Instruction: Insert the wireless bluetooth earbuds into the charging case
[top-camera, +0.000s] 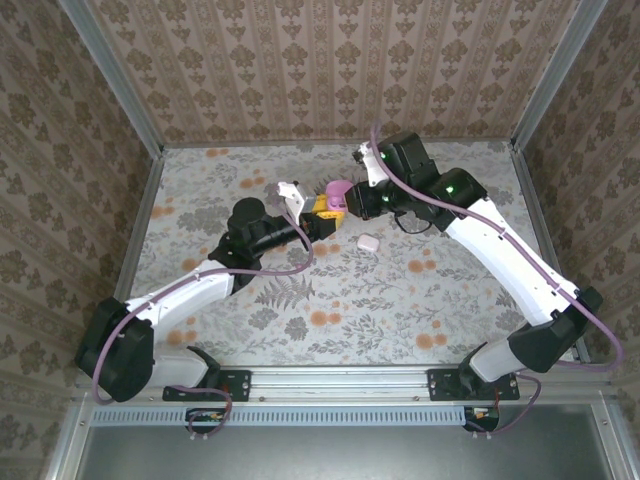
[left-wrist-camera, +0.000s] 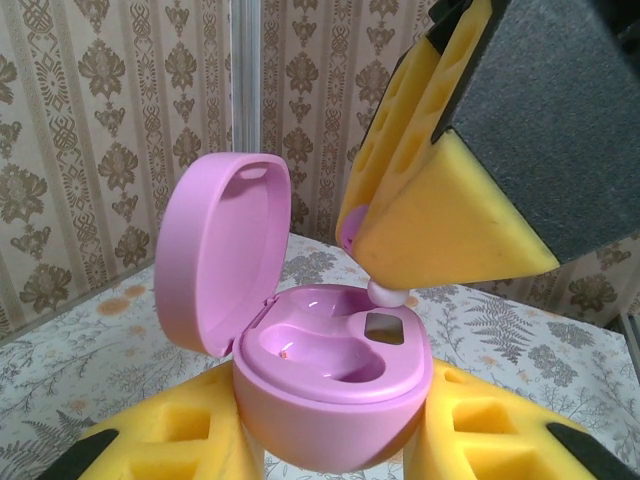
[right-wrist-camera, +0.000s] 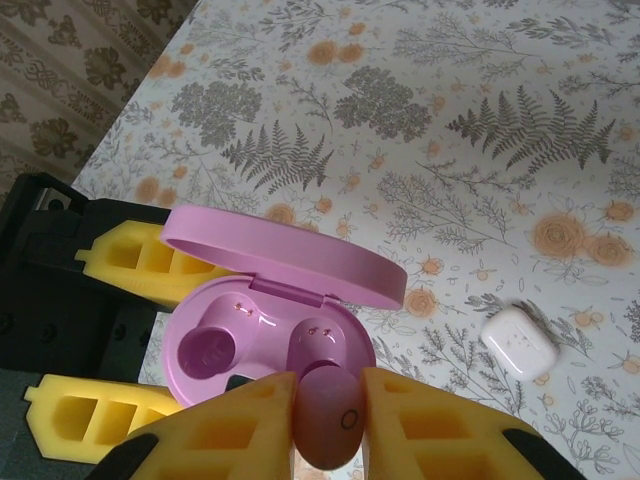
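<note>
- Left arm (top-camera: 190, 290) and right arm (top-camera: 510, 255): white links, bulky black joints and bases.
- Purple cable (top-camera: 112, 328) loops along each arm.
- Small green lights (top-camera: 451, 185) on the right arm, probably status LEDs.
- Finger pads (right-wrist-camera: 240, 425): yellow foam with rectangular cut-outs.

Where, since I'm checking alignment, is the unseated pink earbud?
Right wrist view, bottom centre: the earbud is pinched in the right gripper, right over the open charging case that the left gripper holds.

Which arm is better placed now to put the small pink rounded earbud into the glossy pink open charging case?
Right: the right gripper pinches the small pink rounded earbud just above the glossy pink open charging case, which the left gripper holds clamped.
</note>
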